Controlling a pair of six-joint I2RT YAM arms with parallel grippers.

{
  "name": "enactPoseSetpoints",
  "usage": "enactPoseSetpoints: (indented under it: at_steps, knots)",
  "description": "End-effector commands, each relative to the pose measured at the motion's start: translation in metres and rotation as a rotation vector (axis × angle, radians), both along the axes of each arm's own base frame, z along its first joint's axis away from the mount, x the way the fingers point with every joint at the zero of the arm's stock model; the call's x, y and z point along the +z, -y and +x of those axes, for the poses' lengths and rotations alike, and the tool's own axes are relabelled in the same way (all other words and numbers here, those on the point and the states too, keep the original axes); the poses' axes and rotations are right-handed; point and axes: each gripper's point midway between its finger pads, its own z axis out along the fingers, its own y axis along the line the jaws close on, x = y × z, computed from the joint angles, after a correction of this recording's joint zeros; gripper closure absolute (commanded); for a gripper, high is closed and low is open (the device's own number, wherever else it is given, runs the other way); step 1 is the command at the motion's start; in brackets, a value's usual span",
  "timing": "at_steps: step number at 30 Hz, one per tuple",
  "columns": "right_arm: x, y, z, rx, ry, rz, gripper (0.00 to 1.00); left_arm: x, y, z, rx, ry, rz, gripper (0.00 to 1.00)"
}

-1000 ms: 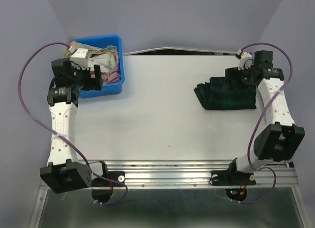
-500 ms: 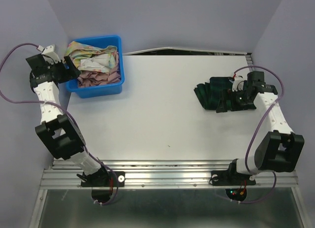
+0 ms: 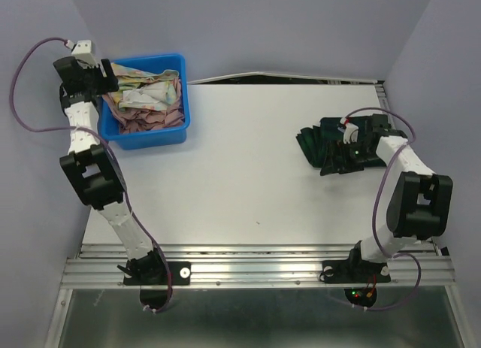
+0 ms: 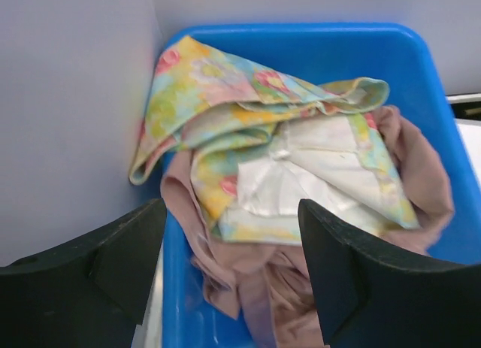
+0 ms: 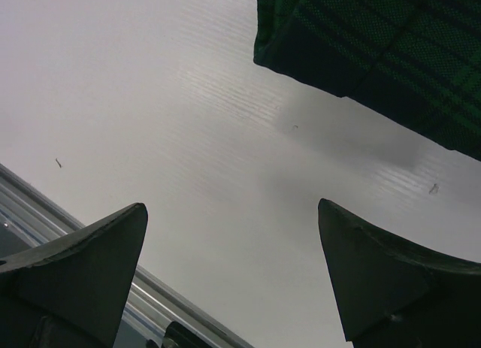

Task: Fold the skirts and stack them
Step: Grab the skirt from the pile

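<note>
The pale yellow floral skirt (image 4: 263, 137) lies crumpled with its white lining showing, on top of a mauve cloth (image 4: 301, 288) in the blue bin (image 4: 443, 85). My left gripper (image 4: 231, 205) hovers open just above the bin's back-left side, nothing between its fingers; in the top view it (image 3: 107, 79) is at the bin's left rim beside the floral skirt (image 3: 146, 89). The dark green-navy plaid skirt (image 3: 331, 137) lies folded on the table's right. My right gripper (image 3: 334, 161) is open over its front-left edge. The right wrist view shows the plaid skirt (image 5: 376, 40) beyond the open right gripper (image 5: 232, 205).
The blue bin (image 3: 150, 137) stands at the table's far left corner against the wall. The white table (image 3: 240, 183) stretches between bin and plaid skirt. A metal rail (image 3: 255, 261) runs along the near edge, where both arm bases are bolted.
My left arm has swung up and left, so its gripper now sits at the bin's back-left rim. My right arm has folded in, moving its gripper leftwards over the plaid skirt's front edge.
</note>
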Motion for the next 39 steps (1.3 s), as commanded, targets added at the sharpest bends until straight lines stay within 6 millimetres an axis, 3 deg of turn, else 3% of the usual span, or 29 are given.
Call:
enactPoseSetpoints:
  at_steps: [1,5,9,15,17,23,26,29,32,34,36,38,39]
  knots:
    - [-0.008,-0.002,0.01,0.032,0.048,0.005,0.0,0.014,-0.025,0.036,-0.033,0.021,0.199,0.19]
    - [-0.018,0.0,0.012,0.037,0.024,-0.005,0.0,0.01,-0.038,0.071,-0.016,0.044,0.31,0.19]
    - [-0.026,0.003,0.012,0.039,0.0,-0.018,0.0,-0.005,-0.037,0.098,-0.012,0.045,0.463,0.19]
    - [-0.03,0.007,0.017,0.036,-0.015,-0.037,0.0,-0.038,-0.023,0.112,-0.047,-0.012,0.574,0.28]
    - [-0.03,0.008,0.021,0.032,-0.014,-0.044,0.0,-0.033,-0.025,0.117,-0.032,0.015,0.589,0.28]
    - [-0.025,0.015,0.031,0.023,-0.006,-0.078,0.0,-0.046,-0.04,0.132,0.038,0.009,0.659,0.3]
    - [-0.02,0.017,0.037,0.014,0.003,-0.089,0.0,-0.055,-0.04,0.137,0.047,-0.003,0.705,0.36]
    - [-0.019,0.018,0.041,-0.001,-0.001,-0.088,0.0,-0.055,-0.041,0.14,0.067,0.007,0.746,0.48]
    - [-0.018,0.018,0.043,-0.014,-0.006,-0.085,0.0,-0.044,-0.041,0.143,0.086,0.045,0.76,0.71]
    - [-0.016,0.017,0.043,-0.019,-0.001,-0.083,0.0,-0.024,-0.038,0.143,0.106,0.092,0.741,1.0]
    - [-0.013,0.018,0.043,-0.021,0.004,-0.084,0.0,-0.005,-0.03,0.142,0.104,0.132,0.724,1.0]
    - [-0.009,0.018,0.042,-0.021,0.015,-0.089,0.0,0.047,-0.012,0.133,0.098,0.221,0.707,1.0]
    - [-0.008,0.018,0.043,-0.02,0.021,-0.09,0.0,0.062,-0.006,0.129,0.099,0.249,0.703,1.0]
